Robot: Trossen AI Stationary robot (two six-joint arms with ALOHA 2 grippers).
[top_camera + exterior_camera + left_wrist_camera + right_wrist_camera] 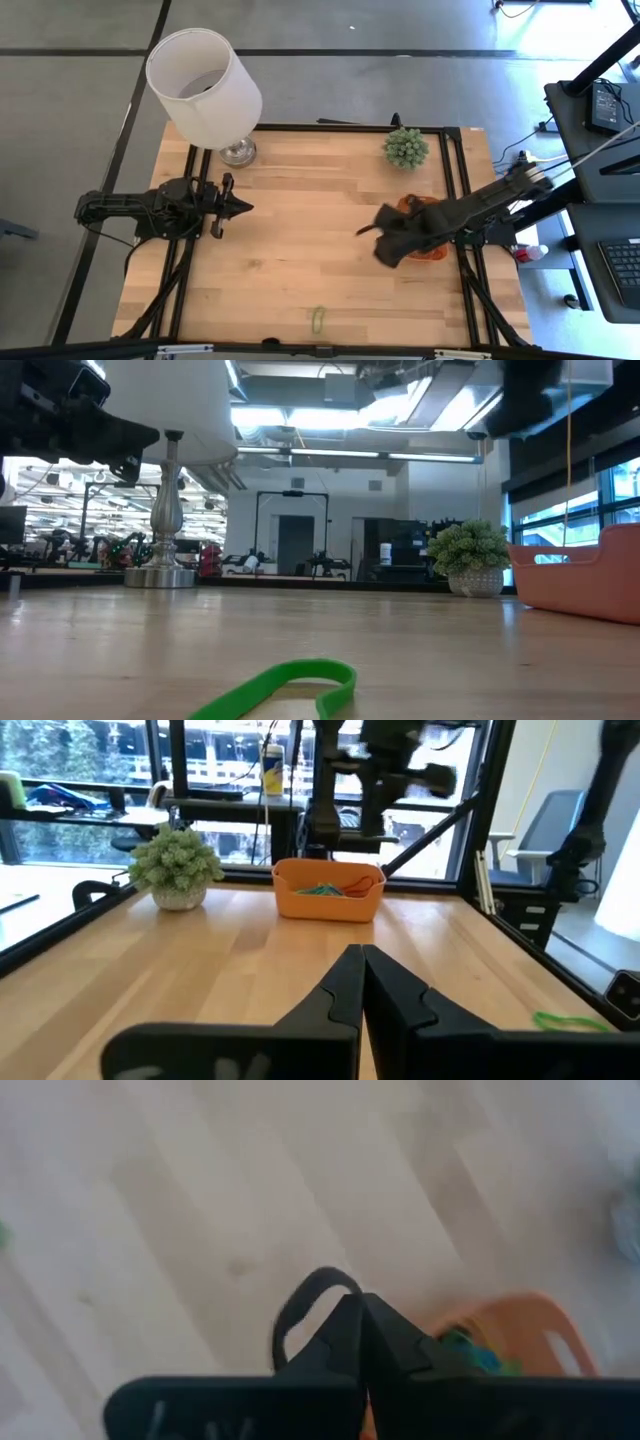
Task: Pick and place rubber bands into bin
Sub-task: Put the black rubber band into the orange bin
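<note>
My right gripper (372, 230) hangs above the table beside the orange bin (418, 204), shut on a dark rubber band (300, 1308). The bin stands at the table's right side, and several coloured rubber bands (333, 889) lie in it. A green rubber band (318, 319) lies flat on the wood near the table's front edge. My left gripper (245, 208) waits shut at the table's left side, pointing level toward the bin. My right gripper pinches the dark rubber band between its two shut fingers. One end of the loop (292, 1320) curls out beside the fingertips. The fingers slant downward from the table's right side. The band is lifted clear of the table.
A lamp with a white shade (205, 85) stands at the far left corner, and a small potted plant (406, 148) stands at the far edge near the bin. Bare wood (300, 250) lies between the two arms.
</note>
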